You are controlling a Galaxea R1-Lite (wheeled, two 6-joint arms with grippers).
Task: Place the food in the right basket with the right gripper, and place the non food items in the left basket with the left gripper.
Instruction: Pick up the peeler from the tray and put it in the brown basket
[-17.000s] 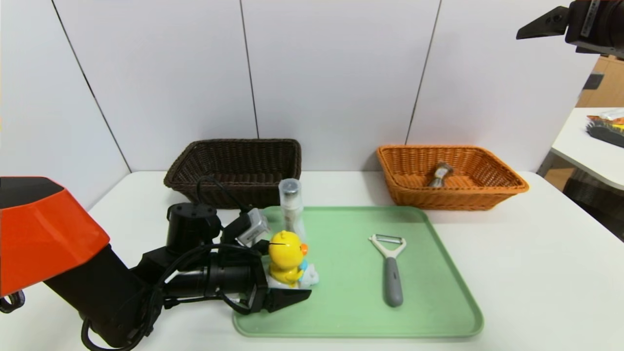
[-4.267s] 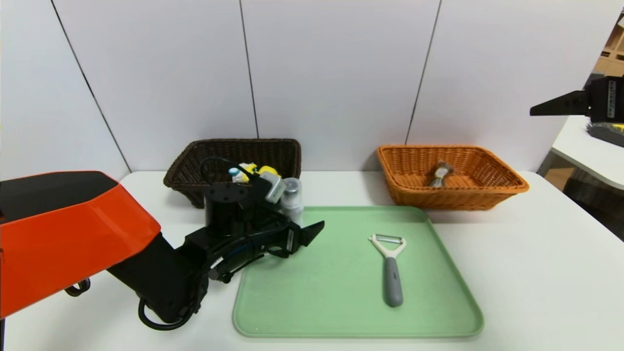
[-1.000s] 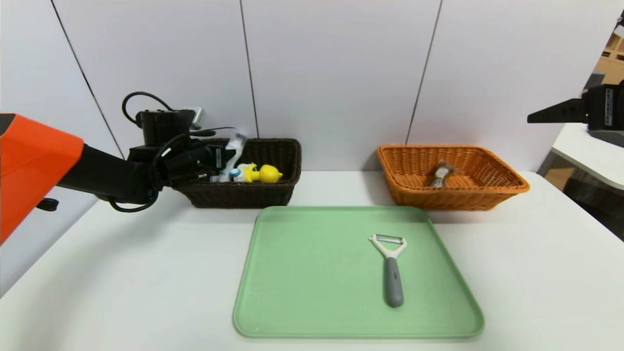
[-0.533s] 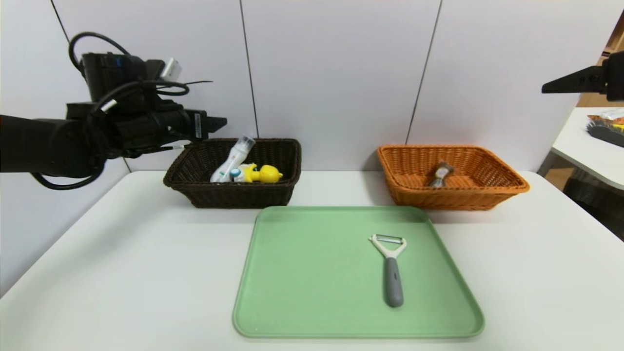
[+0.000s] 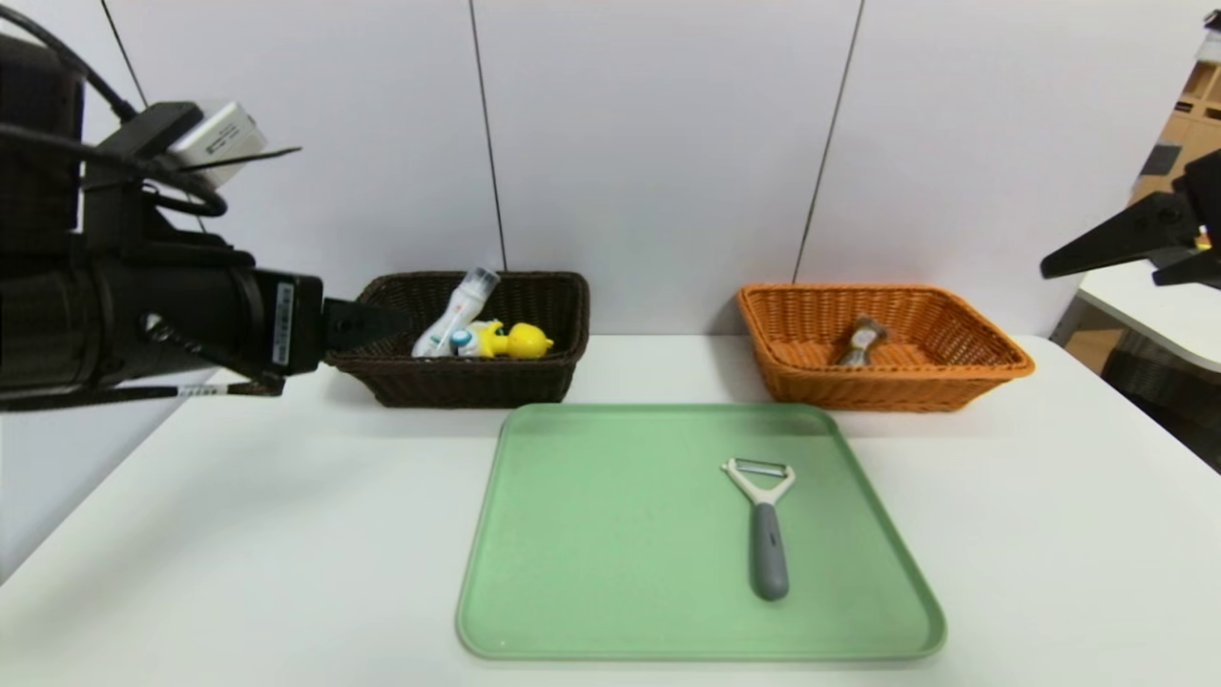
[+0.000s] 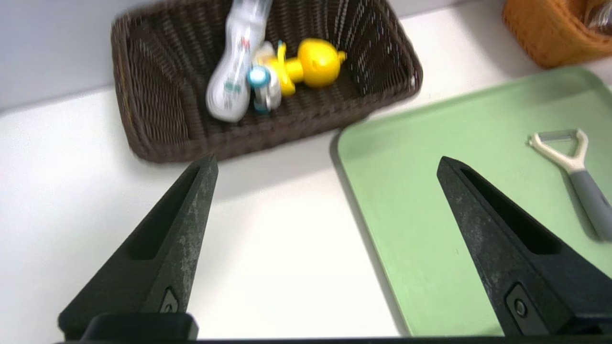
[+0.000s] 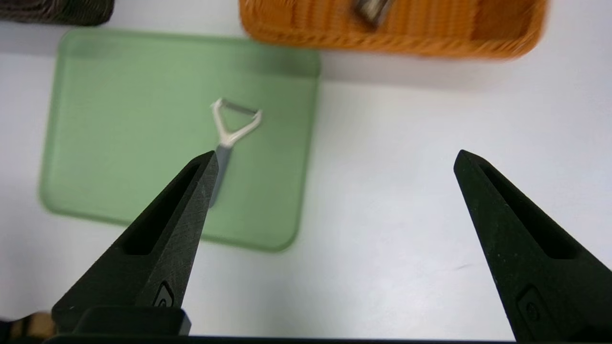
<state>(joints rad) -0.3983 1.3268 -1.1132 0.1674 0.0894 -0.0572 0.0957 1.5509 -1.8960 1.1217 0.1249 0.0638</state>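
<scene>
The left claw [image 6: 325,162] is wide open and holds nothing, up in the air near the dark brown woven basket [image 5: 382,367]. The yellow duck toy [image 5: 506,339] and clear bottle [image 5: 456,310] lie inside it. The white peeler with a grey handle [image 5: 763,525] lies on the green tray [image 5: 610,572], far from this claw. It is thin and flat, so the claw might slip off it. The right claw [image 7: 330,157] hangs open and empty. The wrapped brown snack [image 5: 861,341] lies in the orange woven basket [image 5: 811,382].

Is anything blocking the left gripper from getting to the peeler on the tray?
Nothing visible does. The peeler lies alone on the green tray, and the open left gripper hangs above bare table to the left of the tray.
</scene>
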